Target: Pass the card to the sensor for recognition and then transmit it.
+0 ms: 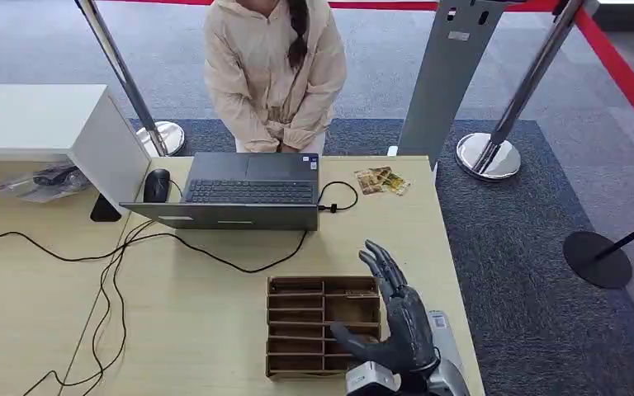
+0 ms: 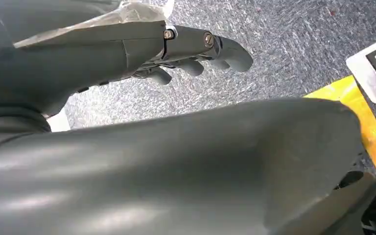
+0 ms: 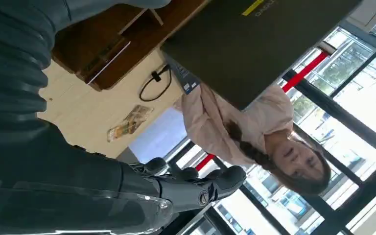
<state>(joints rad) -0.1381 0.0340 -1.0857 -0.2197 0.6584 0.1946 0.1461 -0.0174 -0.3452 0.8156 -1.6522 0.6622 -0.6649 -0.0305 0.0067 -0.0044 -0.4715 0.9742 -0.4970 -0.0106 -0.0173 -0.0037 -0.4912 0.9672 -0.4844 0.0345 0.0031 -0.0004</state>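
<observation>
Over the wooden organizer (image 1: 301, 326) on the desk (image 1: 198, 313), right hand (image 1: 396, 326) spread open and empty, nearer than left hand (image 2: 191, 54), empty slots (image 1: 355, 293) just beside fingertips, long axes running laptop-parallel.

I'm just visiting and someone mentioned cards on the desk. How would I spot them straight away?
Find the open laptop at the far edge of the wooden desk, in front of the person. Just right of it, past the looped black cable, lie the cards: small, flat, with brownish-yellow pictures, the only colourful printed things on that bare stretch.
</observation>
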